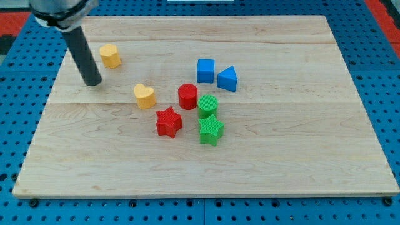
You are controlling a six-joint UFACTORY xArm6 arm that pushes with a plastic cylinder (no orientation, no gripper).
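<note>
My tip (pixel 92 82) rests on the wooden board at the view's upper left, touching no block. The nearest block is a yellow hexagon (pixel 110 55), just up and to the right of the tip. A yellow heart (pixel 144 96) lies to the tip's right and slightly lower. Further right stand a red cylinder (pixel 187 96) and a green cylinder (pixel 207 105), close together. Below them sit a red star (pixel 169 122) and a green star (pixel 211 130). A blue cube (pixel 205 70) and a blue triangular prism (pixel 227 79) sit side by side above the cluster.
The wooden board (pixel 300 156) lies on a blue perforated table (pixel 375 69). The rod's wide light grey mount (pixel 59 11) hangs over the view's top left corner.
</note>
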